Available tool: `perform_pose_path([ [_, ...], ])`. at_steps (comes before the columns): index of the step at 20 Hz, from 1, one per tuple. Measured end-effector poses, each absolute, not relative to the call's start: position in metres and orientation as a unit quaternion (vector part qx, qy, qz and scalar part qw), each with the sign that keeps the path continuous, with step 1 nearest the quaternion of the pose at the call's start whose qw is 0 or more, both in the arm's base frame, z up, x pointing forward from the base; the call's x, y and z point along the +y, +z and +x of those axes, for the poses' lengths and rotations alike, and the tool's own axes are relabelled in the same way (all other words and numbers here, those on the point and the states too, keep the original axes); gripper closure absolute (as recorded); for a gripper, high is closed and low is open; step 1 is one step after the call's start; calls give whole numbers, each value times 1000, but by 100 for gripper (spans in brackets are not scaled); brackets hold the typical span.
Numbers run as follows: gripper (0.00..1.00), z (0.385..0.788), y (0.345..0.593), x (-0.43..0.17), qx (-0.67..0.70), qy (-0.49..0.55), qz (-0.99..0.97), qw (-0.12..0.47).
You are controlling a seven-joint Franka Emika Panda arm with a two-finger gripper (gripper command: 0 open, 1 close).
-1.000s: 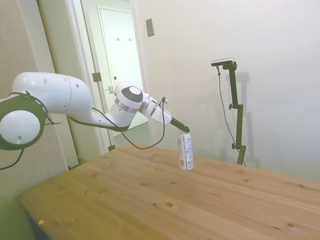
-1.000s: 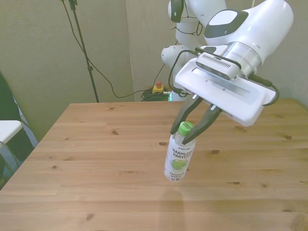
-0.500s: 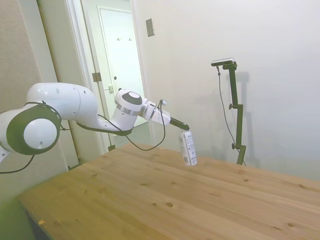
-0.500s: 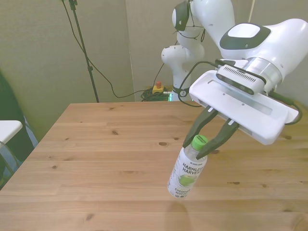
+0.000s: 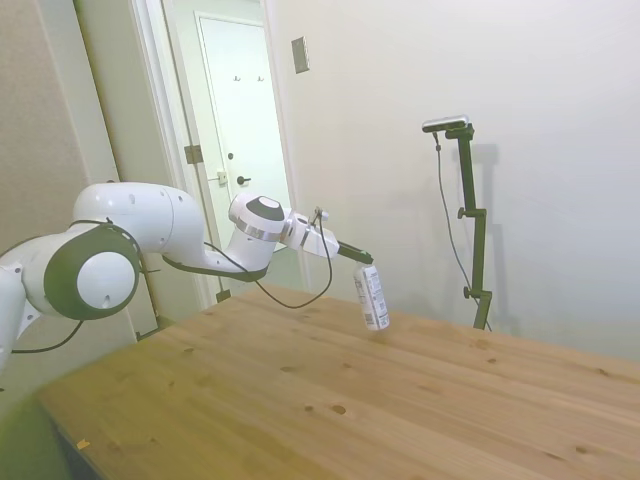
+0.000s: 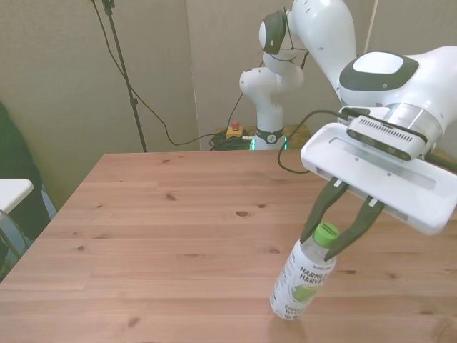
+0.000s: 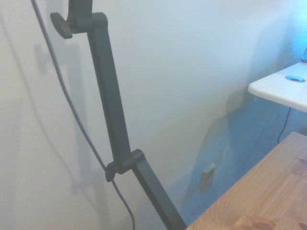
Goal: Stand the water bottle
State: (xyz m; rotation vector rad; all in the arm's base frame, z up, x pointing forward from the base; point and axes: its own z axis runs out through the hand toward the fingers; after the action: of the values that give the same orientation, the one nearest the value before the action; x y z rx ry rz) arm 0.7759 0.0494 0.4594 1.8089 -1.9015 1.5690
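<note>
The claw (image 6: 344, 234) held the water bottle (image 6: 303, 281) by its green cap, and the bottle hung tilted just below it, over the bench (image 6: 150, 236). The step was the carrying across; next, the bottle needed to be straightened, set down, and released.
</note>
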Motion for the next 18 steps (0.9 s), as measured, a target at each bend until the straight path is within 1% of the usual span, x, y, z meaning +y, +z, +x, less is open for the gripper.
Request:
perform_pose_path([
  [4,100,781,460,64,-614,517,596,29],
  [7,100,781,455,75,-610,516,601,27],
  [15,100,783,445,74,-608,513,605,33],
  [16,0,783,444,74,-607,513,606,34],
  [18,0,783,444,74,-603,511,611,38],
])
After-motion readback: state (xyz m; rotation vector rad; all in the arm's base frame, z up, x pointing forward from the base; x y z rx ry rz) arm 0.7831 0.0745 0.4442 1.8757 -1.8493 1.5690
